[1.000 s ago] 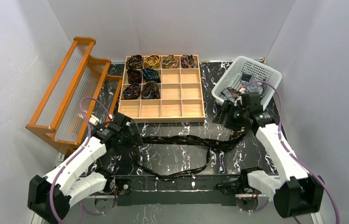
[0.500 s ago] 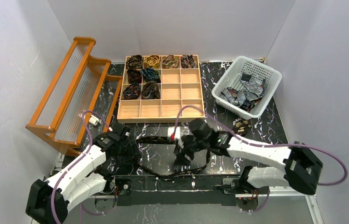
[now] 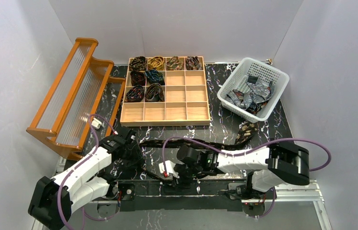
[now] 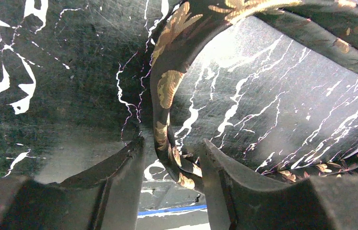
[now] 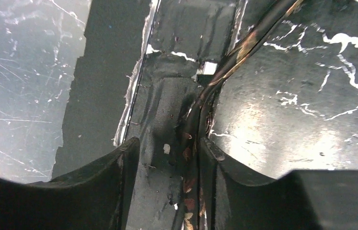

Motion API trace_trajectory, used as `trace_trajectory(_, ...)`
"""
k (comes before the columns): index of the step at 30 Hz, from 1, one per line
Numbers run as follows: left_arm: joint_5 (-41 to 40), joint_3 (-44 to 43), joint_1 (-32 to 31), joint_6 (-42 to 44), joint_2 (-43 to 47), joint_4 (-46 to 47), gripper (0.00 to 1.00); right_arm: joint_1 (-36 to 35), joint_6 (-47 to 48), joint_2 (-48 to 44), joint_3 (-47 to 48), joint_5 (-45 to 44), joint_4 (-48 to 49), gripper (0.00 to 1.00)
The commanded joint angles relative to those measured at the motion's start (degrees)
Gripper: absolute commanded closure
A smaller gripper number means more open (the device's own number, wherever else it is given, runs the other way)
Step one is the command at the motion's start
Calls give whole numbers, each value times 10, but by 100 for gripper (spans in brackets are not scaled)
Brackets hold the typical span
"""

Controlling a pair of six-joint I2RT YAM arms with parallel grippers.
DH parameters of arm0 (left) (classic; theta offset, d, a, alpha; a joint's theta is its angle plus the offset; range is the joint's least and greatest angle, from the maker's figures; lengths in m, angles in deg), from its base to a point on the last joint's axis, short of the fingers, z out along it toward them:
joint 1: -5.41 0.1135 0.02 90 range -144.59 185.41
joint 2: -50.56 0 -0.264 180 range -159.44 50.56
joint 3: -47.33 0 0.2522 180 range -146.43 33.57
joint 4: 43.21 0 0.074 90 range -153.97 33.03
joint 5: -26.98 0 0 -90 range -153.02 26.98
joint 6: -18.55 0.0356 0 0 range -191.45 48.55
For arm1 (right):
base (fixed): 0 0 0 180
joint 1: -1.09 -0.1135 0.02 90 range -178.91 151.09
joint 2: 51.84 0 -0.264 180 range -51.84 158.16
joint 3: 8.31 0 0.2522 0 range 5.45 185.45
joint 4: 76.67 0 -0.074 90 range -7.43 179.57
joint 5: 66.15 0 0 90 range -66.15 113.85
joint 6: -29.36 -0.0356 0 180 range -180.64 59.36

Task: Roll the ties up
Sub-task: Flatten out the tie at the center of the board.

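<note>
Your left claw (image 4: 172, 143) and right claw (image 5: 168, 143) stand half-open astride the dark, gold-leaf-patterned fabric necktie (image 4: 163, 82), gripping nothing, seemingly poised to pinch it for rolling.

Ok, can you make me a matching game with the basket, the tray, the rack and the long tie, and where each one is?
Things:
1. basket
2. tray
3. rack
4. long tie

Places:
A. left side
B. stretched across the near side
C. back right
D. back middle

Pairs: 1-C, 2-D, 3-A, 4-B
</note>
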Motion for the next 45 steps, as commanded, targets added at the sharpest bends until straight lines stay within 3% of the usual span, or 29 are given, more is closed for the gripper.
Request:
trace_trajectory(1,5,5,-3,-2,5,1,55,-10,20,27,6,-41,44,48)
trace_trajectory(4,-2,5,-3,-8,26,0,50,-10,26,38,8,-83,55,64)
trace_trajectory(6,-9,5,-3,-14,39,-3,46,-11,32,36,19,-91,53,84)
trace_trajectory(7,-13,4,-3,-17,48,-5,44,-11,31,31,26,-92,52,89)
trace_trajectory(13,-76,-27,-3,-32,109,-29,30,24,-1,7,65,-70,75,96)
trace_trajectory(17,-121,-56,-3,-39,132,-57,20,104,-3,58,130,36,36,94)
trace_trajectory(24,-162,-105,-3,-35,144,-90,13,203,40,198,293,153,-88,91)
trace_trajectory(31,-191,-142,-3,-36,161,-131,10,221,82,343,473,163,-228,86)
trace_trajectory(34,-217,-182,-3,-27,157,-169,6,223,81,385,523,160,-263,85)
trace_trajectory(37,-192,-190,-3,1,152,-151,4,224,69,404,556,157,-269,84)
trace_trajectory(41,-117,-150,-3,13,130,-103,4,224,53,406,581,135,-291,68)
trace_trajectory(45,-45,-87,-3,8,133,-45,5,225,45,340,531,109,-248,48)
